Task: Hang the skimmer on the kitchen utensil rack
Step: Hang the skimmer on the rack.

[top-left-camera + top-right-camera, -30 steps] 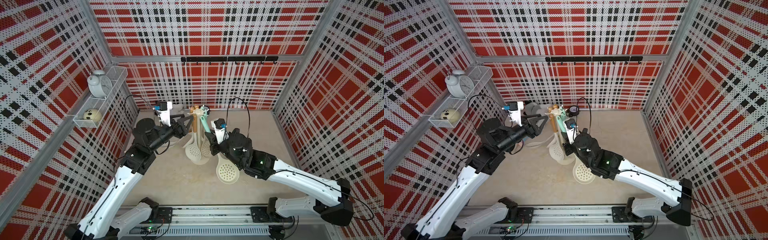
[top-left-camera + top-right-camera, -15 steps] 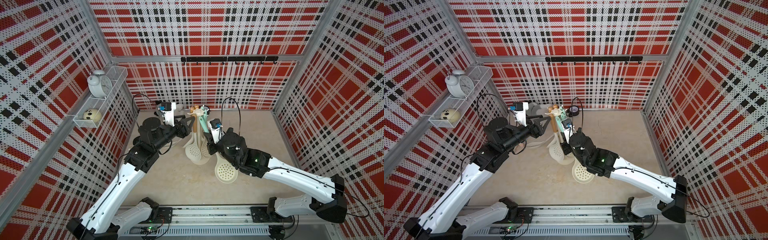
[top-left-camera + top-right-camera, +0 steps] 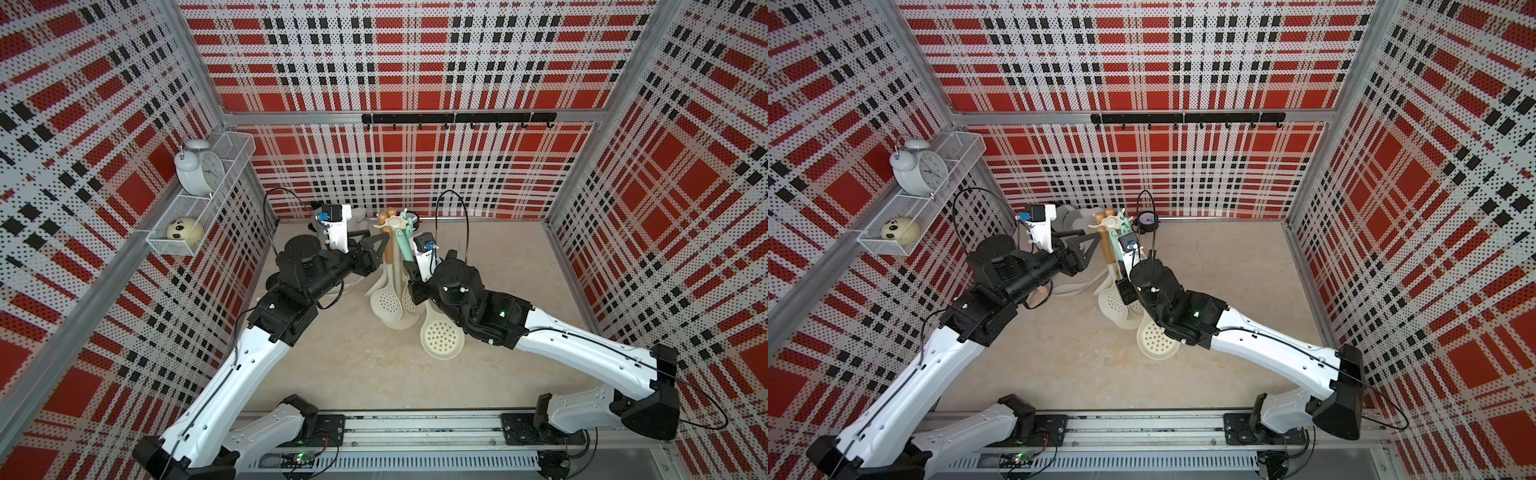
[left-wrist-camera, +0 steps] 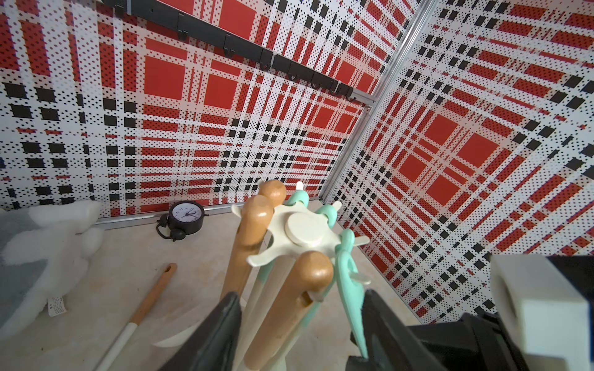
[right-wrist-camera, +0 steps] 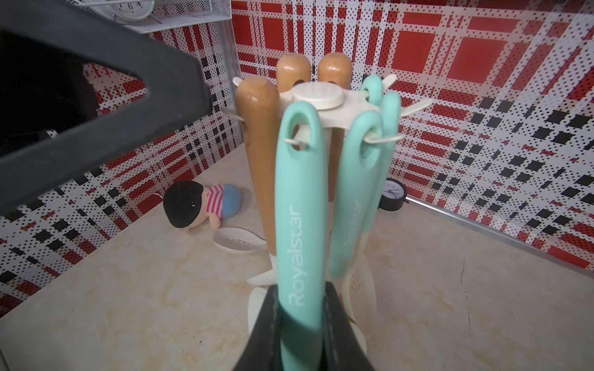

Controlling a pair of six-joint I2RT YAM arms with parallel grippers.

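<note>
Edges: plaid walls are boxing your table (image 3: 353,365) in on three sides; the kitchen utensil rack (image 5: 316,93) is standing around the middle of the table, in front of the black hook rail (image 3: 457,118).
Open room: bare tabletop is lying open in front of the rack, between your two arms, and out toward the right-hand wall.
Counts: the rack is carrying three wooden handles (image 5: 257,96) and three mint handles (image 5: 363,135), the skimmer (image 5: 300,225) included. You're also seeing two clocks, a white alarm clock (image 3: 199,172) in the wire shelf (image 3: 232,145) and a black clock (image 4: 186,216) by the back wall. There are two soft toys, a white plush (image 4: 41,257) and a striped doll (image 5: 199,205), and one loose utensil (image 4: 151,298) is lying flat.
Right side: your right gripper (image 5: 300,298) is clamping narrowly on the skimmer's mint handle, below its hanging hole.
Skimmer: it is sitting handle-up against the rack's crown, with a prong showing through its hole.
Left side: your left gripper (image 4: 300,295) is standing wide, its jaws flanking the hung handles; you cannot tell whether they are touching.
</note>
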